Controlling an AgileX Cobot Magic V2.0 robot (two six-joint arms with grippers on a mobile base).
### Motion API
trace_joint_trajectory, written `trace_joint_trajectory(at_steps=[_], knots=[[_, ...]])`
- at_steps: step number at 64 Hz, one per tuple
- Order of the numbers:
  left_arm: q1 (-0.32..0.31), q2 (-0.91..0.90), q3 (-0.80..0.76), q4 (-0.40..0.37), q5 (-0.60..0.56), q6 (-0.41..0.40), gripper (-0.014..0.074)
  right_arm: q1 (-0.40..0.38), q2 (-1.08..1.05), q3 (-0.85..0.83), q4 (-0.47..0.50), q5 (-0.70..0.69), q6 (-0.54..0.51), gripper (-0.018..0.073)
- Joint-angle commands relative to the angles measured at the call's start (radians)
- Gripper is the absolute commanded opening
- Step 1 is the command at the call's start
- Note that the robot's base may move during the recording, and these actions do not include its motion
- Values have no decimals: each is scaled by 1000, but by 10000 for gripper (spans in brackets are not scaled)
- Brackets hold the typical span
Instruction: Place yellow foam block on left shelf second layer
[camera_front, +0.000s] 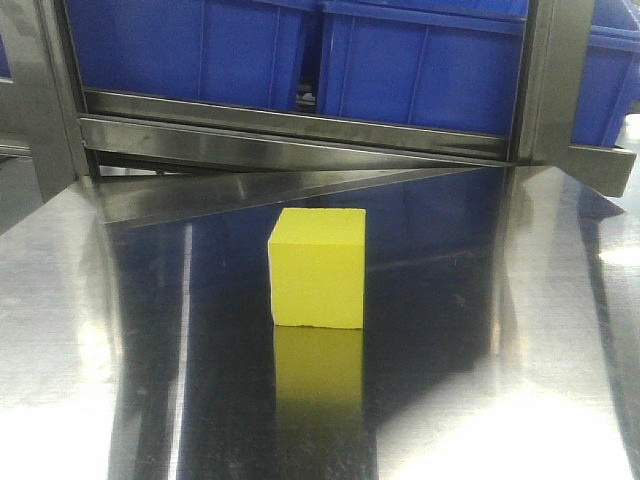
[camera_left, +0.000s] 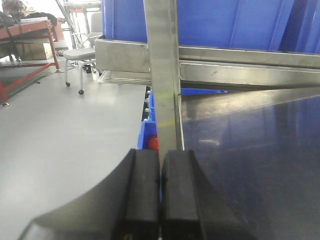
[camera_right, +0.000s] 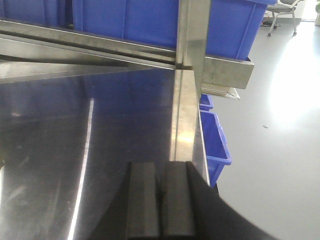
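Block (camera_front: 318, 268): yellow foam cube, standing flat on the steel surface (camera_front: 520, 380) near its middle, untouched, with its reflection in the metal just below it. Behind it, well apart, is the shelf rail (camera_front: 300, 130) carrying blue bins (camera_front: 420, 60).

Left gripper (camera_left: 160, 160): jaws pressed together, holding nothing. It sits at the surface's left edge, facing an upright post (camera_left: 162, 75).

Right gripper (camera_right: 161, 172): jaws also pressed together, empty, at the right edge, just left of its post (camera_right: 189, 60).
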Motion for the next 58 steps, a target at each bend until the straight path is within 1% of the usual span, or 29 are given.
trace_joint_trajectory(at_steps=[1, 9, 18, 24, 35, 37, 42, 44, 47, 51, 56, 58], knots=[[-4, -14, 26, 1, -87, -4, 136, -5, -16, -27, 5, -137, -5, 55], [-4, -14, 26, 1, -87, -4, 136, -5, -16, -91, 12, -145, -5, 55], [-4, -14, 26, 1, -87, -4, 136, -5, -4, -211, 12, -134, -5, 55], [-4, -14, 26, 1, -87, -4, 136, -5, 45, -305, 12, -81, -5, 55], [-4, -14, 26, 1, -87, -4, 136, -2, 241, -501, 14, 88, -5, 64], [-4, -14, 26, 1, -87, -4, 136, 0, 285, -537, 18, 116, -5, 84], [-4, -14, 26, 1, -87, -4, 136, 12, 381, -607, 34, 172, -5, 184], [-4, -14, 26, 1, -87, -4, 136, 21, 414, -639, 41, 198, -5, 237], [-4, -14, 26, 1, -87, -4, 136, 38, 474, -683, 50, 236, -5, 358], [-4, -14, 26, 1, -87, -4, 136, 70, 549, -736, 52, 286, -5, 494], [-4, -14, 26, 1, -87, -4, 136, 121, 639, -797, 54, 355, -5, 619], [-4, -14, 26, 1, -87, -4, 136, 148, 681, -825, 56, 389, -4, 632]])
